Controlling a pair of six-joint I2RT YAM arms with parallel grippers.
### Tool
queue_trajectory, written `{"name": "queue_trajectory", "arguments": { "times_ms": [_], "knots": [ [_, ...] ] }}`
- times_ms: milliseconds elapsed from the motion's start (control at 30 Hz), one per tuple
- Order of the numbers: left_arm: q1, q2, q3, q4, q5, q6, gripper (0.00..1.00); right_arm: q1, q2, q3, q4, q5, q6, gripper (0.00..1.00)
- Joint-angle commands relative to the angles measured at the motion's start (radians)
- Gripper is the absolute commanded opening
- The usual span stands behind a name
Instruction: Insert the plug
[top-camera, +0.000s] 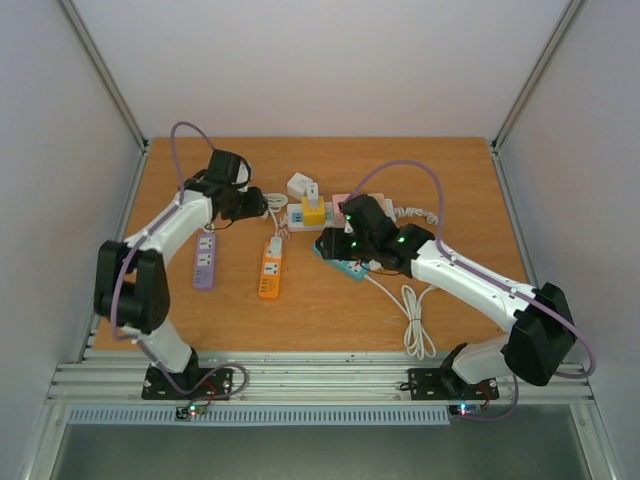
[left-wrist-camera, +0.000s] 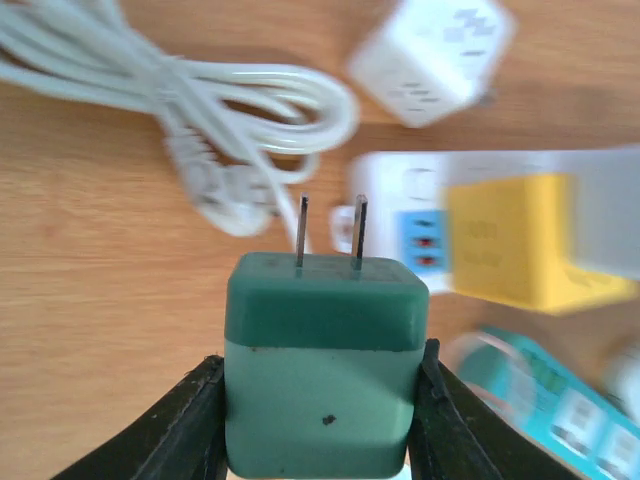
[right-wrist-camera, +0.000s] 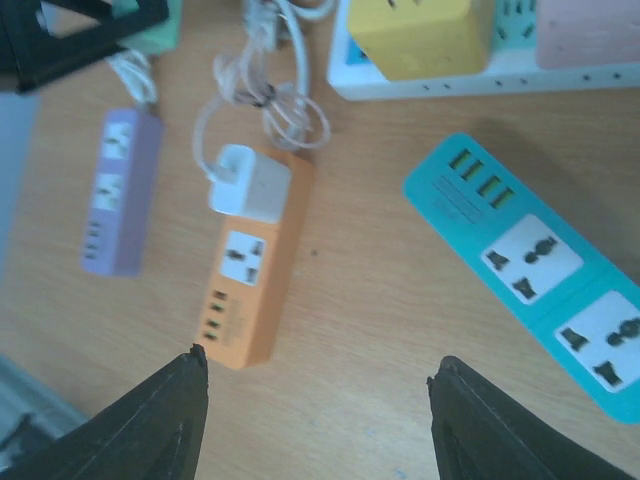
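From above, the left gripper hangs left of the worktop's centre and the right gripper hangs mid-worktop; the left wrist view shows the left one clamped on the green plug, prongs facing the white strip, so the carry looks in hand and squaring prongs to slots likely comes next; the right wrist view shows its fingers spread wide, empty.

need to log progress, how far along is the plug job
Done: the left fingers are clamped on the green plug, prongs bare and pointing away. In hand: it hangs over the table near the coiled white cable, in no socket. Left: pick a socket and push it in; the orange power strip and teal power strip show free ones. The right fingers are open and empty.
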Motion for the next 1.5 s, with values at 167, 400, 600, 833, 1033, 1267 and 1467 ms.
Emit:
{"name": "queue_trajectory", "arguments": {
  "times_ms": [167, 400, 600, 833, 1033, 1267, 1467],
  "knots": [
    [-0.126, -0.316, -0.197, 0.208, 0.081, 0.028, 0.37, -0.069, -0.092, 0.071, 0.039, -0.310, 0.049, 0.63],
    [-0.178, -0.503, -0.320, 0.335, 0.097, 0.148, 0.38, -0.069, -0.065, 0.173, 0.018, -0.361, 0.109, 0.67],
    [-0.228, -0.620, -0.436, 0.475, 0.264, 0.307, 0.39, -0.068, 0.000, 0.296, -0.042, -0.401, 0.105, 0.70],
    [-0.235, -0.654, -0.470, 0.570, 0.373, 0.414, 0.40, -0.067, 0.024, 0.324, -0.101, -0.365, 0.089, 0.72],
    [-0.235, -0.663, -0.477, 0.585, 0.386, 0.421, 0.40, -0.068, 0.076, 0.351, -0.121, -0.399, 0.056, 0.62],
    [-0.235, -0.686, -0.493, 0.582, 0.424, 0.424, 0.40, -0.067, 0.091, 0.372, -0.100, -0.383, 0.053, 0.54],
    [-0.235, -0.703, -0.499, 0.576, 0.454, 0.423, 0.40, -0.067, 0.102, 0.391, -0.104, -0.363, 0.041, 0.47]
  ]
}}
